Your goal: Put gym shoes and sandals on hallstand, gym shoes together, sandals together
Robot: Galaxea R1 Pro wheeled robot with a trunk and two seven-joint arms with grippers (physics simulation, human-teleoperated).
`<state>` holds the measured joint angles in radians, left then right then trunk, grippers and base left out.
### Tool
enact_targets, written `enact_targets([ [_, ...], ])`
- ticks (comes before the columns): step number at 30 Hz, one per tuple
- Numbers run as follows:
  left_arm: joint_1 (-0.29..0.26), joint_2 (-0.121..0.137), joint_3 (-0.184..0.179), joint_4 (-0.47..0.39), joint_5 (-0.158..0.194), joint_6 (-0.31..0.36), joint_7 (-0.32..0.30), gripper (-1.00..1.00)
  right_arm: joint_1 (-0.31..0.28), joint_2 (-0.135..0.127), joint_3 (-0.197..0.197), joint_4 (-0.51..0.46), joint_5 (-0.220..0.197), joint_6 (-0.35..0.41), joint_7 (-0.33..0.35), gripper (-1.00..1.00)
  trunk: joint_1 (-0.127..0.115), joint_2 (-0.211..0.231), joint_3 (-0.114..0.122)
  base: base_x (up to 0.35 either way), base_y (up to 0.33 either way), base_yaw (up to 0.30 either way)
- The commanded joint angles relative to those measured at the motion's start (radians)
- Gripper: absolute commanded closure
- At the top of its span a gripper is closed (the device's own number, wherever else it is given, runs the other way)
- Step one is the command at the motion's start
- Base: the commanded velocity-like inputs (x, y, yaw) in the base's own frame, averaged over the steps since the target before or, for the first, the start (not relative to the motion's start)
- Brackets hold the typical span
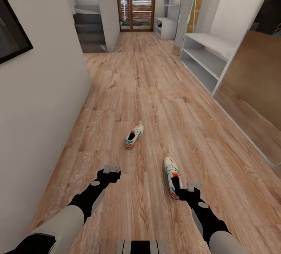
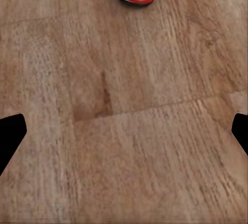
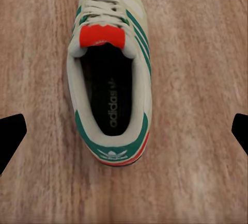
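Gym shoes both lie on the corridor floor [image 1: 156, 90]: the near gym shoe [image 1: 171, 176] just ahead of my right gripper [image 1: 191, 191], the far gym shoe [image 1: 134, 136] further up the planks and nearer the left gripper [image 1: 110, 170]. Right wrist view looks straight down into the near shoe's opening, heel collar closest, red-orange tongue and laces beyond. Both right fingertips sit wide at the frame edges, so that claw is spread open and empty; the left one likewise, over bare wood with only the far shoe's heel in sight.

Step in hand, as I judge it: descend the right claw onto the near shoe. Best bite looks like one finger inside the collar and one outside the sidewall, or straddling the heel; the shoe sits slightly off-centre between the fingers, so I would shift toward it first.

Surface: light brown wood-grain planks, flat. Room: a white two-shelf unit [image 1: 207, 61] along the right wall, a glazed door at the corridor's end, stairs to the left. No sandals noted.
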<state>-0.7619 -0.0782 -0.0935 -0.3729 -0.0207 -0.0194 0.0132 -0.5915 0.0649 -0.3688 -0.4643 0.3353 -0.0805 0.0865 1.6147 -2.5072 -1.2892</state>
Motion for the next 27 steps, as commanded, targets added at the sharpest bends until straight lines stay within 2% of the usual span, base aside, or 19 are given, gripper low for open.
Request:
enact_targets([
  [1,0.000,0.000,-0.003,0.000,-0.002,-0.002,0.002,-1.00,-0.001,0.001,-0.009,0.000,0.007,-0.004,0.007,-1.00,0.000,-0.001,-0.005,0.000,0.000,0.001],
  [9,-0.002,0.000,-0.007,-0.001,-0.002,-0.002,0.001,-1.00,-0.001,-0.002,-0.009,0.000,0.008,-0.004,0.007,-1.00,0.004,-0.002,-0.036,0.000,0.000,0.000],
  [18,-0.022,-0.006,-0.010,-0.044,-0.001,0.002,0.003,-1.00,-0.001,-0.029,-0.007,0.001,0.007,-0.007,0.008,-1.00,0.008,-0.005,-0.070,0.000,0.000,0.000],
  [27,-0.033,-0.007,-0.009,-0.134,-0.001,0.089,0.003,-1.00,-0.001,-0.037,-0.007,0.001,0.007,-0.021,0.007,-1.00,0.012,-0.007,-0.105,0.000,0.000,0.000],
])
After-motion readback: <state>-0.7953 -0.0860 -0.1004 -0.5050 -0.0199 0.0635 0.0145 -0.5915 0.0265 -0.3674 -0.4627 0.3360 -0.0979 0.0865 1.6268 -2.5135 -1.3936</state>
